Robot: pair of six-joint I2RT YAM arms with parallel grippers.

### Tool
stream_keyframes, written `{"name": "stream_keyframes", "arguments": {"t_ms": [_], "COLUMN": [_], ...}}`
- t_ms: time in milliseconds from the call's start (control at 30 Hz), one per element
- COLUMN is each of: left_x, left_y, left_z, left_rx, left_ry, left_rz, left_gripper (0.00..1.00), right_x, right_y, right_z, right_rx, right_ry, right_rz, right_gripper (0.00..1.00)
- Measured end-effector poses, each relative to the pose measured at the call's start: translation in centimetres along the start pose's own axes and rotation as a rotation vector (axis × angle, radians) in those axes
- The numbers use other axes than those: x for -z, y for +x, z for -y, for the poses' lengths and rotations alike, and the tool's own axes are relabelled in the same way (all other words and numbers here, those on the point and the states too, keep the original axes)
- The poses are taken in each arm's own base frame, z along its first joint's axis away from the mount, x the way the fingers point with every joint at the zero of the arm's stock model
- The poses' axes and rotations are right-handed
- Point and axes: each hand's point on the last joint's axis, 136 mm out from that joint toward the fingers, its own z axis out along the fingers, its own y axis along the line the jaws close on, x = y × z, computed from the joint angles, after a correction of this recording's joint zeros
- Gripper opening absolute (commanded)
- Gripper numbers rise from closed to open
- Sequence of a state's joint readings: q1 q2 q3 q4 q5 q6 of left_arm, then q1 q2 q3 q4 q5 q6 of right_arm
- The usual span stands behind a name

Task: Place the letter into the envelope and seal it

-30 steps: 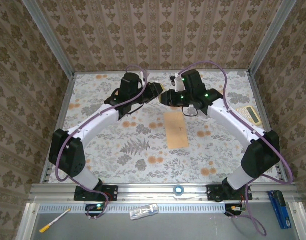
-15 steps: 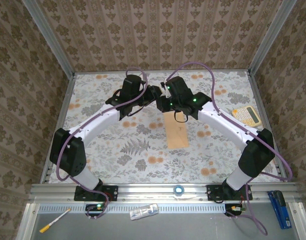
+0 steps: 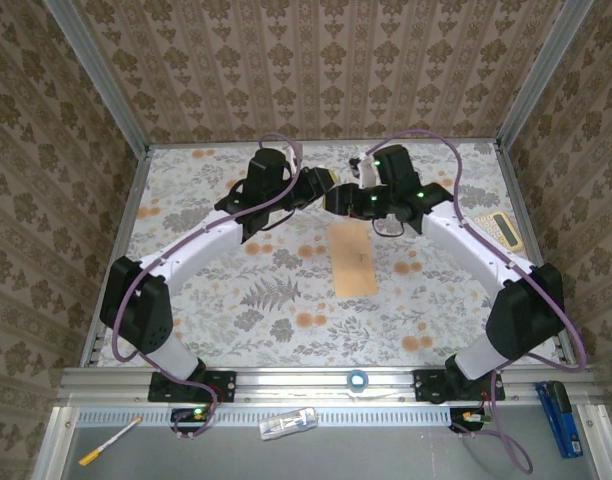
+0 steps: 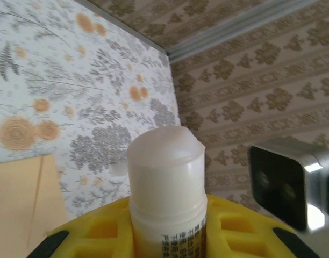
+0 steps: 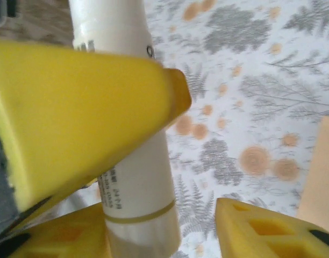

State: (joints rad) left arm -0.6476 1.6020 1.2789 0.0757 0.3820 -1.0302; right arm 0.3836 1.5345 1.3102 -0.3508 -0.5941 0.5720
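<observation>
1. Tan kraft-paper oblong envelope (image 3: 353,258): I see it lying flat at the middle of the floral-clothed surface (image 3: 236,290), with its long side running away from the arm bases.
2. Left hand (image 4: 165,234): clenched on a white plastic glue-stick tube (image 4: 164,177), which stands up between its yellow fingers (image 4: 94,231). The hand is raised just beyond the envelope's far end and is not touching it.
3. Right hand (image 5: 170,236): released. Its yellow fingers (image 5: 261,228) stand apart, with the tube against one and a clear gap to the other. It meets the left hand tip to tip.
4. Envelope against the hands: a corner shows low and left of the tube in my left wrist view, and an edge shows at the right margin in my right wrist view. It lies apart from both hands.
5. Pale yellow calculator with white keys (image 3: 498,230): sits at the surface's right edge, well apart from the envelope.
</observation>
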Motion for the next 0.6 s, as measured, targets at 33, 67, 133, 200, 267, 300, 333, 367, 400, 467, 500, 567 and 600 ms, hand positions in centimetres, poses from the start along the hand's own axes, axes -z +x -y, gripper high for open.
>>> {"name": "stream_keyframes", "arguments": {"t_ms": [33, 67, 133, 200, 267, 300, 333, 367, 400, 467, 500, 567, 600], "left_x": [0.0, 0.1, 0.4, 0.8, 1.1, 1.3, 1.6, 1.8, 2.0, 2.4, 2.6, 2.8, 2.8], "left_y": [0.0, -0.2, -0.5, -1.1, -1.7, -2.0, -2.3, -2.4, -2.6, -2.7, -2.8, -2.8, -2.8], "left_z": [0.3, 0.5, 0.7, 1.0, 1.5, 1.8, 2.3, 2.9, 3.7, 5.2, 5.8, 6.7, 6.9], "left_rx": [-0.005, -0.009, -0.015, -0.022, -0.028, -0.031, -0.035, -0.039, -0.046, -0.061, -0.069, -0.078, -0.08], "left_ry": [0.015, 0.029, 0.063, 0.101, 0.149, 0.178, 0.209, 0.243, 0.278, 0.35, 0.381, 0.425, 0.442], "left_rz": [-0.004, -0.004, -0.01, -0.004, 0.001, 0.005, 0.007, 0.008, 0.009, 0.008, 0.007, 0.002, 0.002], "left_gripper": [0.0, 0.0, 0.0, 0.0, 0.0, 0.0, 0.0, 0.0, 0.0, 0.0, 0.0, 0.0, 0.0], "right_x": [0.6, 1.3, 2.8, 4.3, 5.4, 5.8, 6.0, 6.1, 6.2, 6.4, 6.4, 6.4, 6.3], "right_y": [-0.3, -0.7, -1.7, -2.6, -3.4, -3.5, -3.6, -3.6, -3.6, -3.6, -3.6, -3.7, -3.8], "right_z": [0.0, 0.0, 0.4, 0.9, 0.8, 0.3, -0.2, -0.8, -1.3, -2.1, -2.4, -2.9, -3.2], "right_rx": [-0.026, -0.051, -0.096, -0.126, -0.133, -0.126, -0.118, -0.107, -0.096, -0.082, -0.078, -0.073, -0.067], "right_ry": [-0.055, -0.11, -0.196, -0.259, -0.312, -0.34, -0.367, -0.389, -0.413, -0.451, -0.468, -0.492, -0.504], "right_rz": [0.003, 0.008, 0.037, 0.066, 0.085, 0.085, 0.081, 0.076, 0.073, 0.072, 0.071, 0.073, 0.075], "right_gripper": [0.6, 0.61, 0.64, 0.64, 0.65, 0.65, 0.65, 0.64, 0.64, 0.62, 0.61, 0.57, 0.55]}}
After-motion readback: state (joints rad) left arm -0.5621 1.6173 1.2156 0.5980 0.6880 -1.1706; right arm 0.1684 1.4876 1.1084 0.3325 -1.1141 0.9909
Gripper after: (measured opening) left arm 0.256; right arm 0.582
